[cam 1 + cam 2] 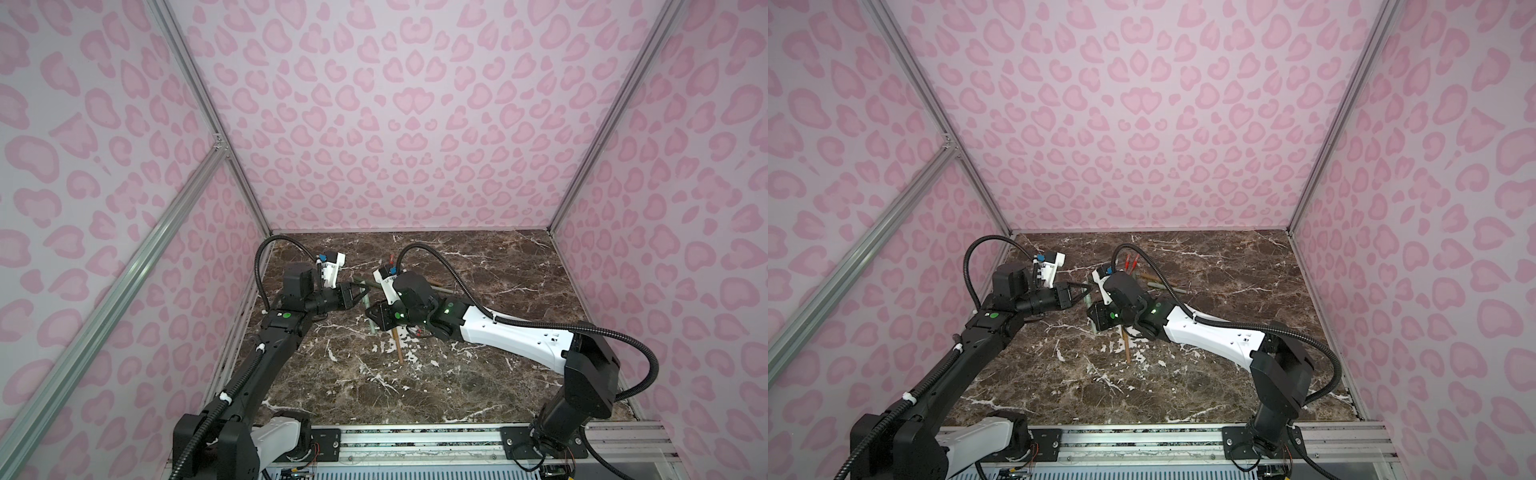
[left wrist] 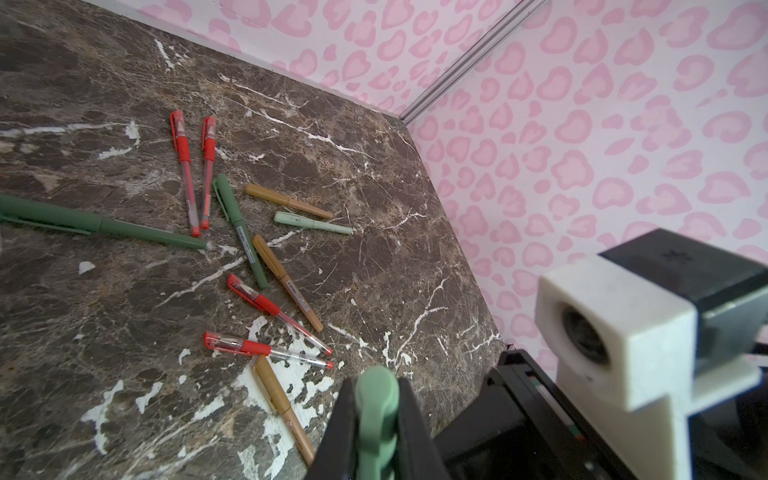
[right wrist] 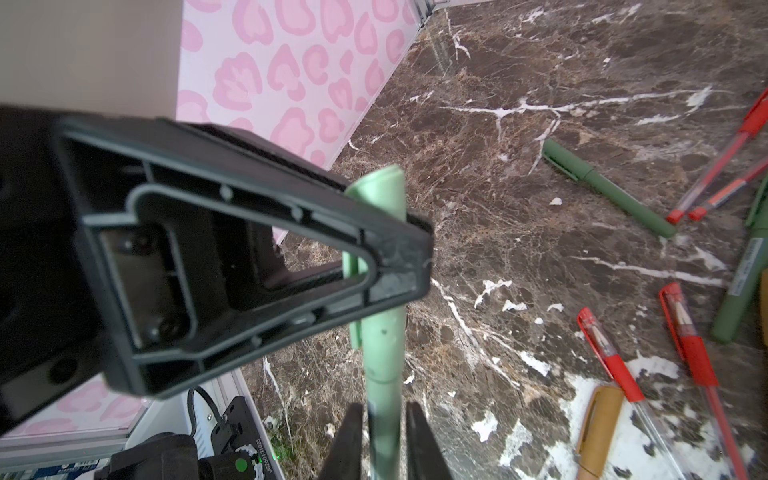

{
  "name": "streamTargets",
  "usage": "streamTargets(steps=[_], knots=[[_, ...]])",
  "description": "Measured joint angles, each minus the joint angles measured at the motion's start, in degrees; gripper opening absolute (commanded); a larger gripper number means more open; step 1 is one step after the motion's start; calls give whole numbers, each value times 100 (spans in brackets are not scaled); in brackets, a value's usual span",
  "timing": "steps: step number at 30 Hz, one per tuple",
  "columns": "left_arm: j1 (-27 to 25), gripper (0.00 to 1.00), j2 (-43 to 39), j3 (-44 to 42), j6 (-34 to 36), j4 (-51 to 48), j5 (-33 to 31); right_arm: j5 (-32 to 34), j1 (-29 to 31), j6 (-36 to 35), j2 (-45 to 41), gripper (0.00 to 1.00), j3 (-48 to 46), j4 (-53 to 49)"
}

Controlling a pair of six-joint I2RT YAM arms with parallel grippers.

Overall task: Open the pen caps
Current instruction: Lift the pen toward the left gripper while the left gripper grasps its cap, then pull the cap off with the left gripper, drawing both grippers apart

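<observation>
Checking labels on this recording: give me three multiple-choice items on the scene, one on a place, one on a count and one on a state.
1. Where is the pale green pen?
A. Flat on the table
B. Up off the table, at both grippers
C. Leaning on the wall

2. How many red pens lie on the table in the left wrist view?
A. Two
B. Four
C. Six

3. What is the state of the held pen's cap?
A. On the pen, clamped by the left gripper
B. Off, lying on the table
C. Off, under a red pen

Answers:
1 B, since the pen stands above the table with the right gripper around its lower part.
2 B, by count.
3 A, as the cap sits on the pen and the left gripper pinches it.
</observation>
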Motion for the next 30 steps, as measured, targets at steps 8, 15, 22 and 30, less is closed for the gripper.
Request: streamTargets(steps=[8,15,22,30], knots=[[22,3,-2,0,-22,-7,-48,-46,0,-15,271,7,210,46],[151,4,-28,33,-46,-162,-35,-116,11,-101,308,0,155,210],[553,3,-125,269,-120,-804,179,-90,125,-243,205,0,-291,977],[997,4,-146,636,-175,-610,-485,-72,326,-247,48,0,-975,22]])
